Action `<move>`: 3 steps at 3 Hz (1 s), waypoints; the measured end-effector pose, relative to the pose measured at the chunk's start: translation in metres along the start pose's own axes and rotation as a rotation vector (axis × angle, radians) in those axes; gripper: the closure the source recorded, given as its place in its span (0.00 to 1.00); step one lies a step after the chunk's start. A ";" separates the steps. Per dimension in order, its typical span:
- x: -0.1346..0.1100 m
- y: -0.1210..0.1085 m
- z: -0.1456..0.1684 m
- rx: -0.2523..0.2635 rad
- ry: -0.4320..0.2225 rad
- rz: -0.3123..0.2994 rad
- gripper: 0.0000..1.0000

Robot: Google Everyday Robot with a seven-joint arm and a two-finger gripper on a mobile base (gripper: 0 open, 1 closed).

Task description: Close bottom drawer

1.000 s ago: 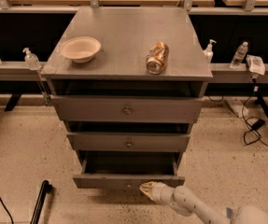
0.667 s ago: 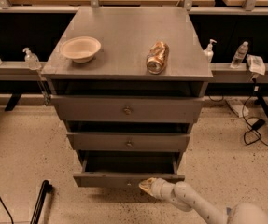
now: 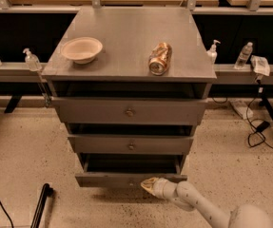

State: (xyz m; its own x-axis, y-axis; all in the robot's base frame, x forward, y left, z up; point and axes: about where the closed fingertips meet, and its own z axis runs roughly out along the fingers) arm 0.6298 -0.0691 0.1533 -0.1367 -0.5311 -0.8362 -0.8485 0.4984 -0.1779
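Gripper (image 3: 150, 186) has crept a little left and in toward the cabinet (image 3: 126, 32) vs a sec ago. The bottom drawer (image 3: 105, 179) looks slightly further in than it was. The arm (image 3: 198, 205) reaches in from the cabinet's lower right. The gripper now sits at the cabinet's foot, at or prob. touching the drawer's front panel, right of the panel's centre. It's closed; it shows only as one pale wedge.

The bottom drawer is the lowest of three in the cabinet and pulled out furthest, w/ a dark gap behind its front. The middle drawer (image 3: 131, 145) and top drawer (image 3: 129, 111) also stand a bit proud of the cabinet, but less so. On the cabinet's top are a bowl (image 3: 82, 49) at left and a can (image 3: 160, 58) lying on its side, right of centre.

Handling, as a judgement:
- It's a rigid box on runners, likely light, though the contents are hidden in shadow.
- No grasp needed; a flat push on the front panel, straight into the cabinet, should do.
- Best contact is near the panel's centre. An off-centre push may skew it on the slides & bind.
- I can make out the knob; it's just left of the gripper.
- The panel is slim, so contact could slip over or under its edge; keep the push level.
- Ease off at the end so the cabinet isn't jolted, since the can could roll.
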 end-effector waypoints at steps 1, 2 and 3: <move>-0.002 -0.003 0.002 0.001 -0.002 -0.002 1.00; -0.006 -0.009 0.006 0.004 -0.005 -0.005 1.00; -0.011 -0.015 0.013 0.000 0.000 -0.004 1.00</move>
State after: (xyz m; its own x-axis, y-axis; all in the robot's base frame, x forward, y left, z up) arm 0.6510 -0.0616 0.1580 -0.1333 -0.5333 -0.8354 -0.8492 0.4960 -0.1812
